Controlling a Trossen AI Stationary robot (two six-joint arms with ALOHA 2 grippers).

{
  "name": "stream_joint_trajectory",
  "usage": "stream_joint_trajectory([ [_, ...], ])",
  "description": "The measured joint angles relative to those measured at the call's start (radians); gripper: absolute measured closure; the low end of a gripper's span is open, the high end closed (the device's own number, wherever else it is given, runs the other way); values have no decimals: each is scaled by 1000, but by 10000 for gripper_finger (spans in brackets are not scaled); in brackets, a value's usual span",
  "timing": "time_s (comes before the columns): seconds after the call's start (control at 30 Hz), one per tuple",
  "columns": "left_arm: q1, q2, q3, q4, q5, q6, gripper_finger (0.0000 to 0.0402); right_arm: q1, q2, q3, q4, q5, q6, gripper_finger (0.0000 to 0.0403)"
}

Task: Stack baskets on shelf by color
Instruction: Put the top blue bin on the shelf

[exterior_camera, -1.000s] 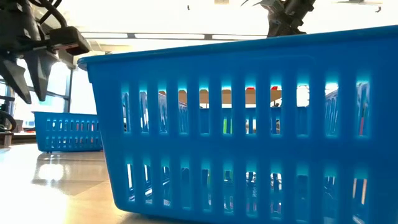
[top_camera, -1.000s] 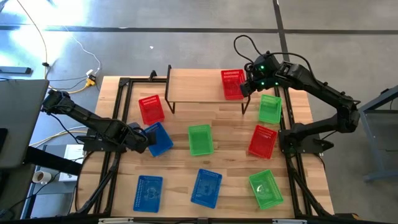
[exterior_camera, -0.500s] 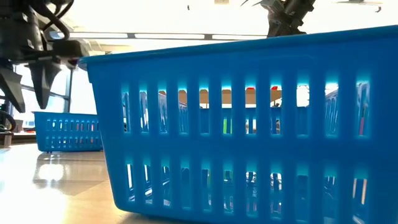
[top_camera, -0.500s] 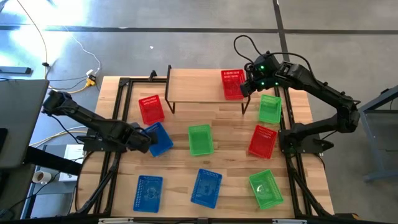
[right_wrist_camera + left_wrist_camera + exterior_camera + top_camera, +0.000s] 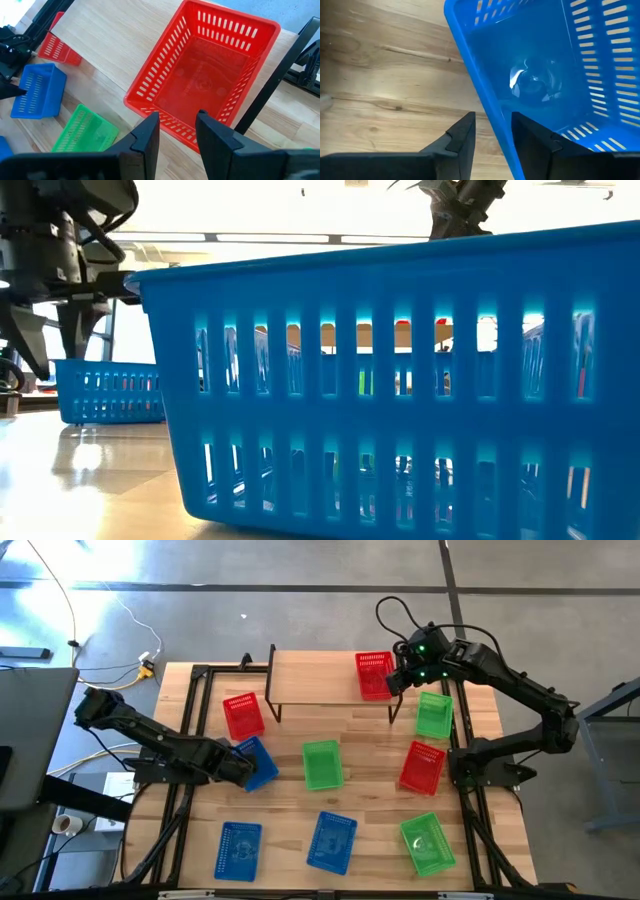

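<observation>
On your shelf [image 5: 315, 675] stands one red basket [image 5: 373, 674] at its right end, its near rim below the released fingers of the right end effector [image 5: 178, 131]. Your left end effector [image 5: 492, 135] straddles the rim of a blue basket [image 5: 257, 762] on the desk [image 5: 365, 755] left of centre, fingers parted and not yet clenched. Also on the desk you have two red, three green and two more blue baskets, spread apart in front of the shelf.
</observation>
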Motion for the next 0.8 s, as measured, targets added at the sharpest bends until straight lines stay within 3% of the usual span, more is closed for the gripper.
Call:
stream_joint_trajectory([
  [0.37, -2, 36, 0, 33, 15, 56, 391, 0, 0, 0, 0, 0, -2, 290],
  [0.57, -2, 33, 8, 71, -1, 94, 394, 0, 0, 0, 0, 0, -11, 290],
  [0.8, -2, 33, 117, 67, -94, 194, 398, 0, 0, 0, 0, -16, -18, 290],
])
